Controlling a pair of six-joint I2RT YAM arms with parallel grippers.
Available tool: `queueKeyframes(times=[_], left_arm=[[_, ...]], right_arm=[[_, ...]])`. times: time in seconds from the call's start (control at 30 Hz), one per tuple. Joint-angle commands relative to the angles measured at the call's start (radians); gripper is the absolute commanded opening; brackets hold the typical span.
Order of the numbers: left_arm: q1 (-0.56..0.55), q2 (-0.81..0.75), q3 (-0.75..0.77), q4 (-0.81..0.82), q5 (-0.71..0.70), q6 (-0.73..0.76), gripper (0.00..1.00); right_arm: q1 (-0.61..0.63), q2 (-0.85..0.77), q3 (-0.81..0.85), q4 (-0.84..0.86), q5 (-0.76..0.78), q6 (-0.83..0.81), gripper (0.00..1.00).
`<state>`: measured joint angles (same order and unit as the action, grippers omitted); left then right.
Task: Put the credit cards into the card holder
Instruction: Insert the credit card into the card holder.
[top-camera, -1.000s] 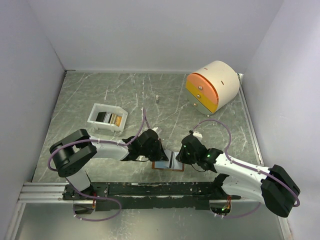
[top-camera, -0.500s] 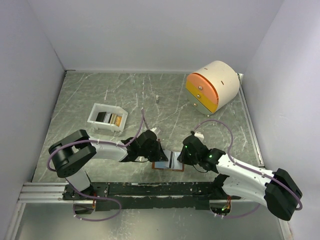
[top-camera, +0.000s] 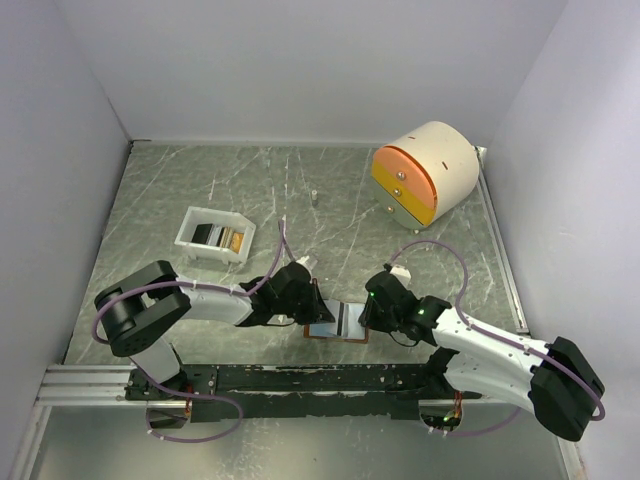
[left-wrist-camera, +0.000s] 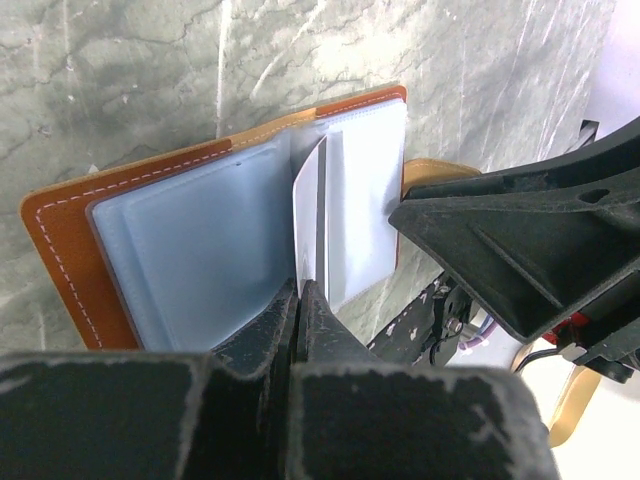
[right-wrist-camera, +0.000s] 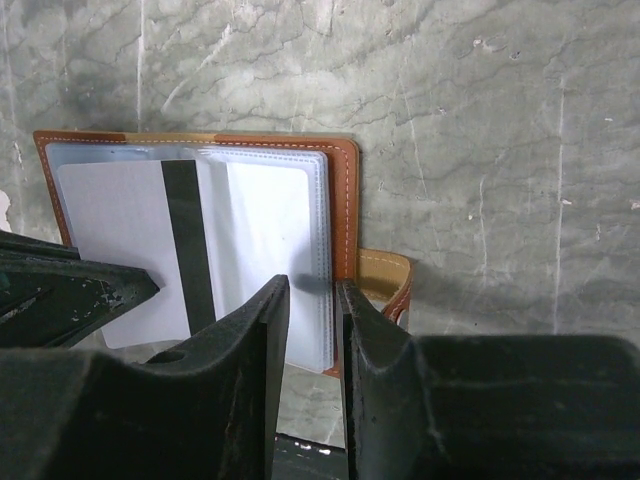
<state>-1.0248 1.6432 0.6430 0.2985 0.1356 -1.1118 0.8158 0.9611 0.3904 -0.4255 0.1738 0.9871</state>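
The card holder (top-camera: 348, 333) lies open near the table's front edge, rust-brown outside (left-wrist-camera: 60, 235) with pale blue-grey pockets (left-wrist-camera: 200, 250). My left gripper (top-camera: 316, 303) is shut (left-wrist-camera: 298, 288) on a white credit card with a black stripe (left-wrist-camera: 308, 210), held edge-on over the holder's middle fold. In the right wrist view the card (right-wrist-camera: 130, 250) lies over the left pockets. My right gripper (top-camera: 366, 312) closes narrowly (right-wrist-camera: 312, 285) around the edge of the holder's right-hand pocket leaves (right-wrist-camera: 320, 240). More credit cards, dark (top-camera: 203, 233) and gold (top-camera: 232, 239), lie in the white tray.
A white tray (top-camera: 190, 222) stands at the middle left. A cream-and-orange round drawer unit (top-camera: 425, 172) stands at the back right. A small pale object (top-camera: 313, 195) stands mid-table. The holder's tan strap (right-wrist-camera: 385, 275) sticks out at its right edge. The black rail (top-camera: 300, 380) runs along the front.
Both wrists have shifted only slightly around the open card holder. The card stays in my left gripper and the holder has not moved.
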Motion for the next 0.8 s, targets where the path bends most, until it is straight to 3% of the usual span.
queueKeyframes(times=[0.0,0.4,0.77], left_arm=[[-0.003,0.021,-0.043,-0.035,-0.066,0.013,0.07],[-0.021,0.091,-0.063,0.094,-0.006,-0.039,0.07],[-0.027,0.102,-0.049,0.083,-0.007,-0.022,0.07]], right_arm=[[0.002,-0.004,0.003,-0.014,0.03,0.002,0.26],[0.002,0.008,-0.021,0.025,0.012,0.014,0.24],[0.002,0.005,-0.034,0.04,0.003,0.016,0.23]])
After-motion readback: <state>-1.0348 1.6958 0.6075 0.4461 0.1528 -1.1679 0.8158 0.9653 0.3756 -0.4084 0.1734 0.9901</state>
